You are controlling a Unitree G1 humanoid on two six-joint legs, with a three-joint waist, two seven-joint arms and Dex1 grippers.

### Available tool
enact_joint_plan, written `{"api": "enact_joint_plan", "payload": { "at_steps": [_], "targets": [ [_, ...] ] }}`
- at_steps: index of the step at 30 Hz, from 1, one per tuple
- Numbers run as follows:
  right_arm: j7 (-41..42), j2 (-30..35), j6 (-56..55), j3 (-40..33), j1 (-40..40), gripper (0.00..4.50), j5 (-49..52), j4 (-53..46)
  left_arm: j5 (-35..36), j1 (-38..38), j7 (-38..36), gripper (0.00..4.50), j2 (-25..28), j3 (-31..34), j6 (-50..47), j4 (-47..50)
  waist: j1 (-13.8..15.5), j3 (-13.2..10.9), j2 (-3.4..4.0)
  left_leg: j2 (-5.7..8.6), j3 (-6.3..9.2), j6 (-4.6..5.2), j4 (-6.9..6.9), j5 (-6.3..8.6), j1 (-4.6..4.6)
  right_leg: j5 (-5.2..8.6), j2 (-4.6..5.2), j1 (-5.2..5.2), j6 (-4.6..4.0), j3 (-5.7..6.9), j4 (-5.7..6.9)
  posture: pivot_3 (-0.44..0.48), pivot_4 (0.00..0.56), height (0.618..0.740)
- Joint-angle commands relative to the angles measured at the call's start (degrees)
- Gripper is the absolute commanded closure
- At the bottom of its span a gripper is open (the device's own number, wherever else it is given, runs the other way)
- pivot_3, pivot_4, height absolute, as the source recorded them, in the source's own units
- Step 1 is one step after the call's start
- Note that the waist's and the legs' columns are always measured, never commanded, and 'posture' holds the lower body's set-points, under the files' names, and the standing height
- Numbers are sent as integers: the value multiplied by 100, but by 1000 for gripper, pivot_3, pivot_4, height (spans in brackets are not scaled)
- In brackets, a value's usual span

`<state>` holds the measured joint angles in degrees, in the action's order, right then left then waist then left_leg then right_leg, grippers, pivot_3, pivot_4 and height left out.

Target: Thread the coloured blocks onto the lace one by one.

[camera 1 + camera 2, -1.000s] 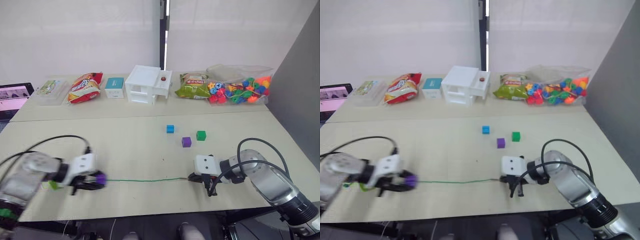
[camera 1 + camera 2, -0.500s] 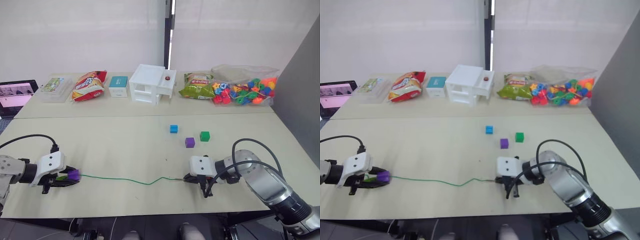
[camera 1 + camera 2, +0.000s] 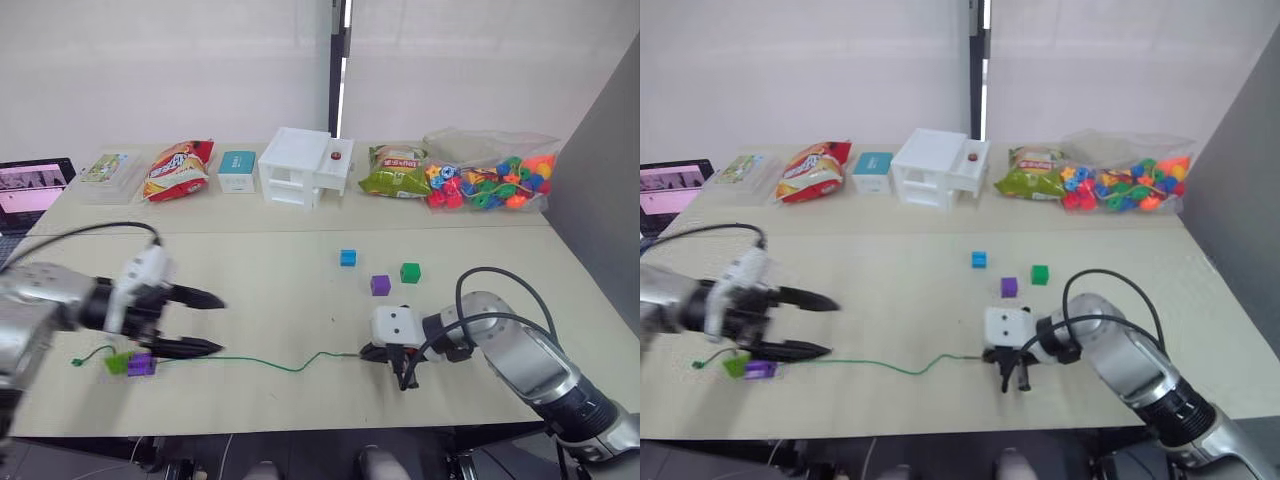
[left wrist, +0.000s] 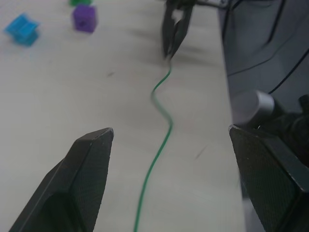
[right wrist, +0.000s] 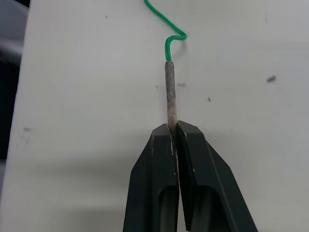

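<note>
The lace (image 3: 270, 362) is a thin green cord lying in loose waves along the near part of the table (image 3: 270, 290), with a stiff grey needle-like tip (image 5: 170, 92) at its right end. The right gripper (image 5: 175, 133) has its two black fingers pressed together on that tip, pinning it low over the tabletop. Toward the left end of the lace sit a purple block (image 3: 141, 364) and a light green block (image 3: 118, 363), touching one another, and beyond them the cord curls to a small green stopper (image 3: 74, 361).

Three more blocks lie loose farther back on the table, well apart from the lace: a blue block (image 3: 347, 258), a second purple block (image 3: 380, 285) and a dark green block (image 3: 410, 272).

The left gripper (image 3: 205, 322) hangs just right of the threaded pair with its fingers spread wide, the cord running beneath the gap.

Half a second ago the left gripper was clamped around the purple block at the table's left edge; it has since let go, opened and drawn inward, leaving both blocks resting on the table. The right gripper keeps its hold on the tip
</note>
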<state>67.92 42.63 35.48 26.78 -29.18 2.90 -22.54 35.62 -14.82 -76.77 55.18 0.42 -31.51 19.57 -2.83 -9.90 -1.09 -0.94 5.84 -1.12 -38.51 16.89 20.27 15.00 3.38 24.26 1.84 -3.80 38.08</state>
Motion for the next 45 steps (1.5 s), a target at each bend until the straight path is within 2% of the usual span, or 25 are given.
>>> {"api": "enact_joint_plan", "payload": {
  "at_steps": [1, 3, 6, 10, 13, 24, 27, 36, 37, 45],
  "targets": [
    [-104, -49, 419, 154, -170, 4500, -72, -317, -675, -218, 1077, 491, -832, -846, 16, 422, 31, 0, 0, 2, 3, 0, -7, 0, 3, 0, 0, -1, 0, 0, 0, 0, 150, 740],
    [-186, -119, 687, 301, -268, 4500, -118, -372, -1286, -421, 1679, 491, -1444, -1299, 279, 213, 67, 1, -1, 7, 5, 0, -21, 0, 5, -1, 1, -5, 1, 0, -2, 0, 150, 740],
    [-338, -220, 1034, 443, -397, 4500, -173, -415, -1828, -519, 1844, 491, -1789, -1694, 667, -93, 65, 2, -9, 9, 6, 0, -36, 0, 10, -2, 2, -9, 2, -1, -5, 0, 150, 740],
    [-505, -228, 1313, 534, -459, 4500, -241, -472, -2127, -524, 1840, 491, -2033, -2027, 922, -413, 43, 3, -7, 8, 6, 0, -29, 0, 3, -2, 1, -6, 2, -1, -1, 0, 150, 740],
    [-614, -255, 1471, 517, -491, 4500, -203, -540, -2396, -585, 1742, 491, -1994, -2223, 980, -665, 47, 3, -7, 11, 6, 0, -30, 0, 6, -2, 3, -7, 2, -1, -2, 0, 150, 740],
    [-803, -236, 1748, 518, -542, 4500, -80, -725, -2398, -816, 1490, 491, -2300, -2257, 1075, -1013, 51, 3, -7, 12, 8, 0, -31, 0, 8, -2, 4, -7, 3, -1, -4, 0, 150, 740],
    [-825, -225, 1772, 506, -552, 4500, -64, -737, -2419, -832, 1454, 1260, -2325, -2261, 1059, -1049, 43, 3, -7, 11, 8, 0, -30, 0, 7, -2, 4, -7, 3, -1, -3, 0, 150, 740],
    [-857, -174, 1832, 487, -544, 4500, -1, -815, -2478, -848, 1439, 4296, -2373, -2261, 1045, -1146, 48, 3, -7, 12, 9, 0, -31, 0, 8, -2, 4, -8, 3, -1, -4, 0, 150, 740],
    [-862, -168, 1841, 490, -546, 4500, 11, -826, -2479, -843, 1434, 4485, -2373, -2257, 1043, -1140, 48, 3, -7, 12, 9, 0, -31, 0, 8, -2, 4, -8, 3, -1, -4, 0, 150, 740],
    [-868, -105, 1902, 526, -548, 4500, 132, -897, -2480, -808, 1446, 4485, -2409, -2235, 1020, -1107, 49, 3, -7, 12, 9, 0, -31, 0, 7, -2, 4, -8, 3, -1, -4, 0, 150, 740]
  ]
}}
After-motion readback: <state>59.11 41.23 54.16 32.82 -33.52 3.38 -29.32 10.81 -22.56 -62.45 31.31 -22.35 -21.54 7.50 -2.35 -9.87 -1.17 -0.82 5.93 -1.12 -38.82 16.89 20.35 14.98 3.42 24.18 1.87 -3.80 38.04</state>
